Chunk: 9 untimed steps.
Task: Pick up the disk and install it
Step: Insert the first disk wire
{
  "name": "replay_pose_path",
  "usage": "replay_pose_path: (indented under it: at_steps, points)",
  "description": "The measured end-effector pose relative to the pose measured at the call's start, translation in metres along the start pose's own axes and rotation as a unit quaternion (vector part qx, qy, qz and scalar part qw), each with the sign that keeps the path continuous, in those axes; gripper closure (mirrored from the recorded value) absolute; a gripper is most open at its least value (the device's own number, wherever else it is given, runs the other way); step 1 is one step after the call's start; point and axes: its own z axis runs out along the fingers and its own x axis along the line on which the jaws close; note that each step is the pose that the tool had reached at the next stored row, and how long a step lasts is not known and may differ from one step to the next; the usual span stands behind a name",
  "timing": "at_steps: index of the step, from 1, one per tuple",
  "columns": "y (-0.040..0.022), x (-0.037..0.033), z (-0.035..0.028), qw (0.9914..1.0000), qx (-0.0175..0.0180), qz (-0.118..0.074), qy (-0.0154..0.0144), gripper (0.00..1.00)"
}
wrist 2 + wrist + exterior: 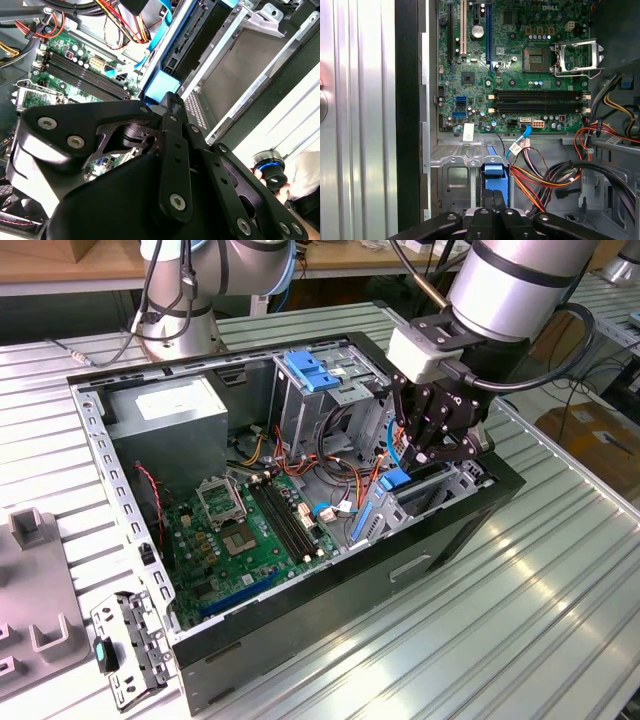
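Observation:
The disk [395, 480] stands on edge in the metal drive bay [455, 485] at the front corner of the open computer case, on the exterior view's right. Its blue rail end [162, 85] and dark edge show in both wrist views, sunk between the bay's walls [455, 175]. My gripper [418, 458] hangs straight above it. The fingers are shut together, and their tips [170, 100] sit right at the blue end of the disk [495, 175]. The disk's label is hidden.
The green motherboard [250, 530] covers part of the case floor. A tall drive cage with a blue handle [312, 370] and a grey power supply [170, 415] stand behind it. Orange and black cables [545, 175] run beside the bay. A loose bracket [125, 645] lies on the ribbed table.

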Motion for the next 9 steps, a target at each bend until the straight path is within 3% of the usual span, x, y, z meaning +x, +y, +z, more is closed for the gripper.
replay_pose_path:
  at_steps: [9]
  points:
    - [-0.0001, 0.0, 0.0001, 1.0, 0.0, 0.0, 0.0, 0.89]
